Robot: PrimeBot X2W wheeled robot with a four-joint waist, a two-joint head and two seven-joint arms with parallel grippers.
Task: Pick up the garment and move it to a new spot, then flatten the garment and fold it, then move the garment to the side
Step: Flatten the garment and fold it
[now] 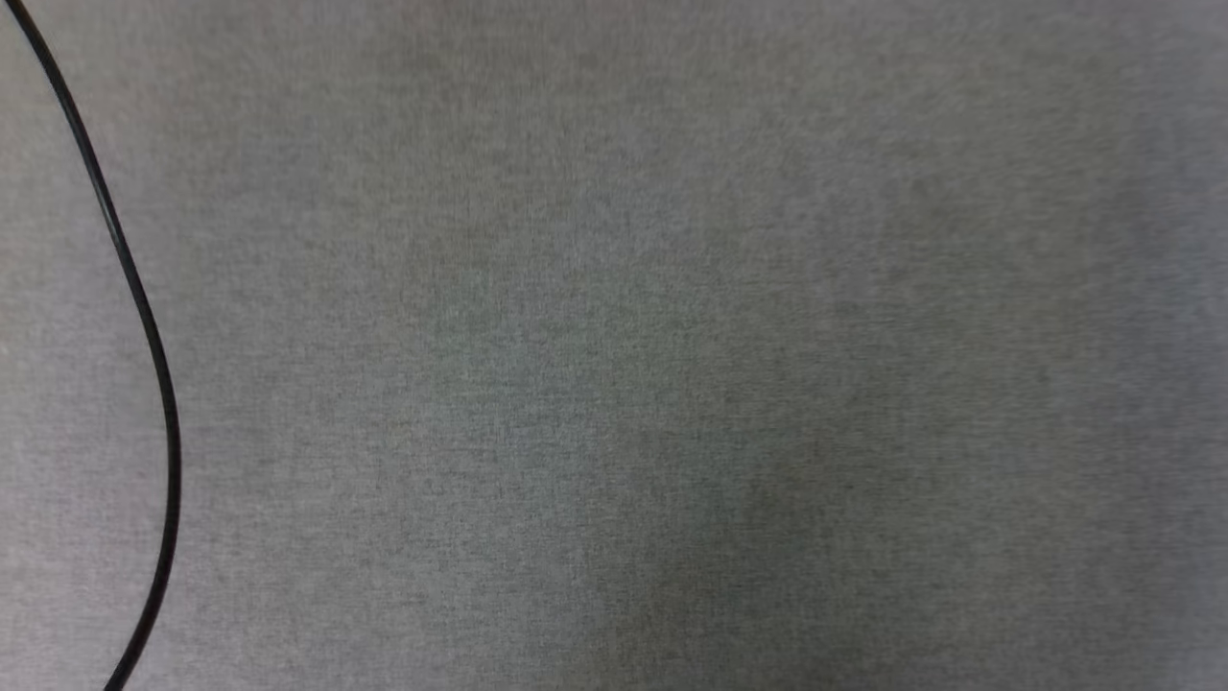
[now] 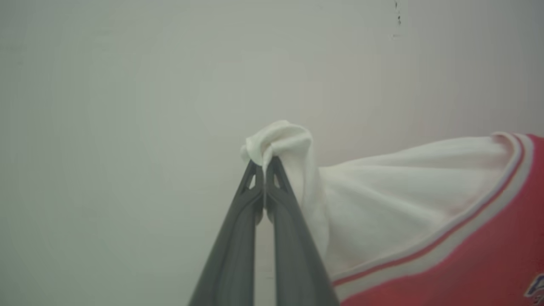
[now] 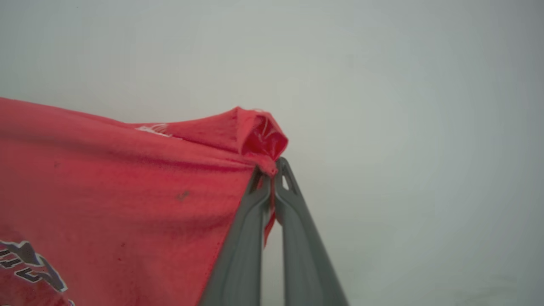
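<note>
The red short-sleeved jersey shirt with white, red-striped sleeve ends [image 2: 403, 199] is held between the two grippers. The left gripper [image 2: 264, 163] has its two dark fingers pressed tight together on a little bunch of the white sleeve end. From there the shirt runs off toward 4 o'clock in the left wrist view. The right gripper [image 3: 272, 168] is pinched tight on a folded red corner, and the red cloth spreads away toward 8 o'clock in the right wrist view. The shirt looks pulled fairly tight, so I think it is being carried to its new spot.

What could go wrong? Each gripper holds only a small bit of cloth. If the arms pull too far apart, a corner could slip out and the shirt would drop in a heap. One side is held by a sleeve and the other by a red corner, so it may land crooked. A thin black cable [image 1: 144, 317] curves at 9 o'clock on the flat grey cloth-like surface [image 1: 672, 336], and the shirt could land on it.

Black letters with white edges [image 3: 29, 263] sit at 8 o'clock in the right wrist view, but they are cut off and cannot be read. A tiny bluish print [image 2: 536, 285] at 4 o'clock in the left wrist view is unreadable too.
</note>
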